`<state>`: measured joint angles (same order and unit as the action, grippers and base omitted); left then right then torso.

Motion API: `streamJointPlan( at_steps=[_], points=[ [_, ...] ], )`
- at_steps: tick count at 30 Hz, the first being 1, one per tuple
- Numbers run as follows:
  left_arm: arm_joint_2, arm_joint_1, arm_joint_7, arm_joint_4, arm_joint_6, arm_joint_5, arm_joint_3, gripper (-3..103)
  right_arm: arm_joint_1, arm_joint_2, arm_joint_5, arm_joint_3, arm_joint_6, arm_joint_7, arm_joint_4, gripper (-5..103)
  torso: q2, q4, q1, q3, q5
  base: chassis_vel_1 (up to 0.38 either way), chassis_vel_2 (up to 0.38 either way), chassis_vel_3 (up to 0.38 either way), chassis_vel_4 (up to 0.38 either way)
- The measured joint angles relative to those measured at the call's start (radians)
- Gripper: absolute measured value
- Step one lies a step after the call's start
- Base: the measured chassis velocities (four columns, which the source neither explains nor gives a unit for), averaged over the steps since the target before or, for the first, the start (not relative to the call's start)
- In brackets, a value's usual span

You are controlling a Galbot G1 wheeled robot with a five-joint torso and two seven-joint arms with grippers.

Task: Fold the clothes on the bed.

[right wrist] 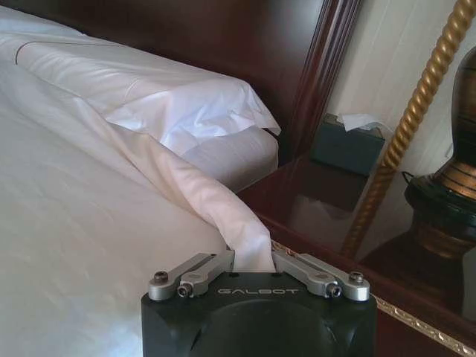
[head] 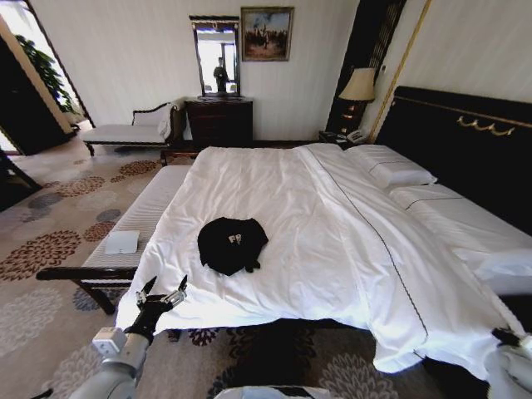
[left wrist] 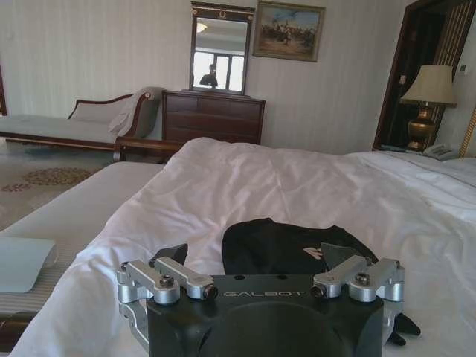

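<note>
From the head camera we see the bed (head: pixel 332 216) spread wide before us, its white duvet rumpled and its pillows lying against the dark headboard (head: pixel 465 141) on the right. The black T-shirt (head: pixel 231 244) lies crumpled in a small heap on the duvet, on the near left part of the bed, a bit of white print showing on top. Our left gripper (head: pixel 163 293) hovers just off the near left corner of the mattress, fingers spread apart and holding nothing, short of the shirt and not touching it. A pale bench (head: pixel 137 220) runs along the bed's left side with a white folded item (head: pixel 122 242) on it. Our right gripper (head: pixel 509 339) sits at the lower right edge, by the bed's near right corner; here we cannot tell how its fingers stand. From the left wrist camera we look over the left gripper (left wrist: pixel 260 279), its fingers wide apart, toward the T-shirt (left wrist: pixel 290 245) resting just beyond them on the white cover, with a dresser (left wrist: pixel 213 117) and mirror (left wrist: pixel 220 49) against the far wall. From the right wrist camera the right gripper (right wrist: pixel 256 274) sits at the duvet's edge beside a dark wooden nightstand (right wrist: pixel 335 216); a fold of white duvet (right wrist: pixel 223 216) is right at its fingers, and we cannot tell whether they are parted or closed.
</note>
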<state>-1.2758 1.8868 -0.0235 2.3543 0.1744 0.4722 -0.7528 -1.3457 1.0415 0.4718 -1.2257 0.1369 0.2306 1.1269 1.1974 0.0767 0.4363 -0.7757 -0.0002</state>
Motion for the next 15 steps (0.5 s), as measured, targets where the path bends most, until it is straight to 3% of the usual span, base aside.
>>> streamJointPlan(
  at_steps=[2, 3, 5, 9, 10, 13, 15],
  points=[
    [-0.001, -0.003, 0.0, 0.001, 0.0, 0.0, 0.003, 100, -0.011, 0.014, 0.005, -0.001, -0.03, 0.013, -0.001, 9, 0.0, 0.007, 0.0, 0.0, -0.0004, -0.033, -0.023, -0.007, -0.045],
    [-0.001, -0.003, 0.0, 0.002, 0.0, 0.0, 0.004, 100, -0.015, 0.021, 0.01, -0.002, -0.047, 0.011, 0.014, 14, 0.0, 0.0054, 0.0, 0.0, -0.0004, -0.066, -0.122, -0.116, -0.09],
    [-0.001, -0.003, 0.0, 0.002, 0.0, 0.0, 0.004, 100, -0.018, 0.026, 0.013, -0.003, -0.056, 0.006, 0.028, 20, 0.0, 0.0055, -0.001, 0.0, -0.0008, -0.044, -0.122, -0.116, -0.068],
    [-0.001, -0.002, 0.0, 0.002, 0.0, 0.001, 0.003, 100, -0.025, 0.045, 0.024, 0.001, -0.075, -0.011, 0.071, 36, 0.001, 0.0002, -0.001, 0.0, -0.0003, -0.01, -0.027, -0.034, -0.015],
    [-0.001, -0.002, 0.0, 0.002, 0.0, 0.001, 0.003, 100, -0.025, 0.045, 0.024, 0.001, -0.075, -0.011, 0.071, 36, 0.001, 0.0002, -0.001, 0.0, -0.0003, 0.0, 0.0, 0.0, 0.0],
    [-0.003, 0.0, 0.0, 0.002, -0.001, 0.001, 0.002, 100, -0.037, 0.064, 0.034, 0.003, -0.086, -0.025, 0.107, 52, 0.0, 0.0005, 0.0, 0.0, -0.0001, 0.0, 0.0, 0.0, 0.0],
    [-0.003, 0.0, 0.0, 0.002, -0.002, 0.001, 0.002, 100, -0.042, 0.071, 0.039, 0.004, -0.091, -0.031, 0.125, 58, 0.0, 0.0007, 0.0, 0.0, -0.0001, 0.0, 0.0, 0.0, 0.0]
  ],
)
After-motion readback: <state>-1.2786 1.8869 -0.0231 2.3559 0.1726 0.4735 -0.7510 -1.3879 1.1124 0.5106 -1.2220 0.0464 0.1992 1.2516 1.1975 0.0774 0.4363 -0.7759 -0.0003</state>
